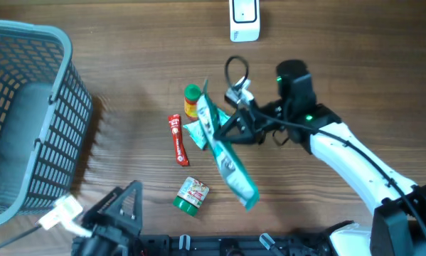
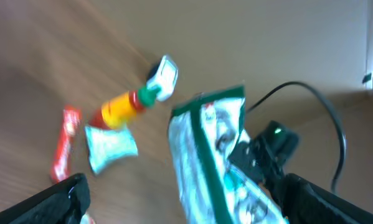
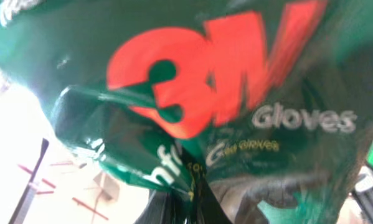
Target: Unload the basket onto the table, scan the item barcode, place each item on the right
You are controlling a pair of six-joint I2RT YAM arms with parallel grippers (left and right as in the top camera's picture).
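You have a brown wood-grain counter [image 1: 127, 64], with a grey basket [image 1: 63, 121] at its left and a white scanner [image 1: 245, 18] at the far edge. The right tool [image 1: 225, 130] is clamped on the green glove pack [image 1: 234, 174] and holds it above the middle of the counter. The left tool [image 1: 124, 195] stands wide near the front edge.

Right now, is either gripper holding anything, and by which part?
The right gripper holds the green 3M glove pack, pinched on its side edge, nearer its upper end in the overhead view. The left gripper is open and empty.
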